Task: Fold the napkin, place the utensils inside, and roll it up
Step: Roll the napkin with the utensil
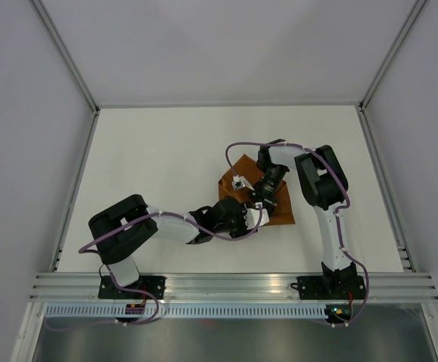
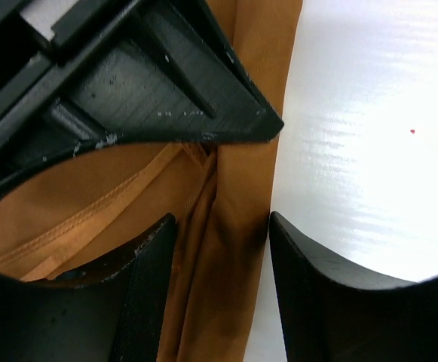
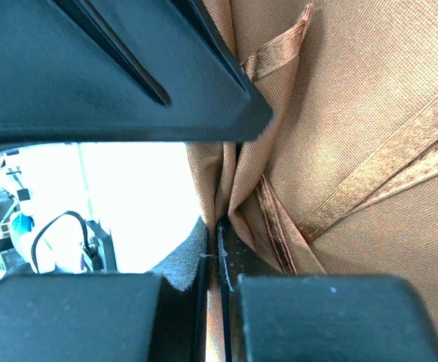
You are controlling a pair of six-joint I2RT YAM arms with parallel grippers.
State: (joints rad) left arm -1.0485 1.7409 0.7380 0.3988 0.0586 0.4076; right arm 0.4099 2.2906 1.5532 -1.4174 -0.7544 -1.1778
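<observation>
Your right pincer (image 3: pixel 219 253) is clamped on a pleat of the napkin (image 3: pixel 369 113); your left pincer (image 2: pixel 222 256) stands apart, cloth between its jaws. Folding step, likely: close left, then draw both over together.

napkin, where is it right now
Top view: the napkin lies right of the middle of the table, under both grippers; the right gripper pinches a fold, the left gripper is open over it.

no legible text, label, brand, number or sign appears on any surface in the three views.
</observation>
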